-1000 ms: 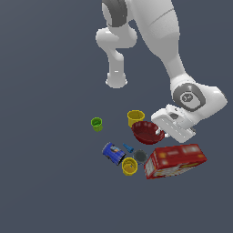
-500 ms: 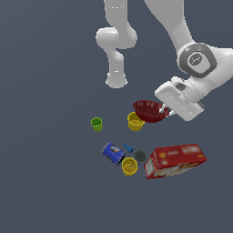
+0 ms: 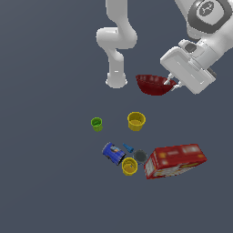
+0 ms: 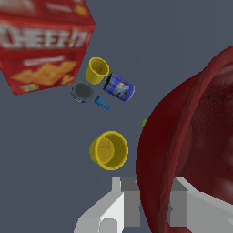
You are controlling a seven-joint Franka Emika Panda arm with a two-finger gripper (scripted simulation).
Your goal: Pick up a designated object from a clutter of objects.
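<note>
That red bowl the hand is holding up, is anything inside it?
The red bowl looks empty where its dark ribbed inside shows. The hand grips its rim, and part runs out of frame.

Mostly plastic-looking stuff on a flat matt tabletop

The dark red bowl has a mottled, slightly rough inside with a soft sheen, the tool is smooth white plastic, both yellow cups look like matt moulded plastic, the red box reads as printed cardboard, and the blue can has a printed label and looks a bit glossy.
</note>
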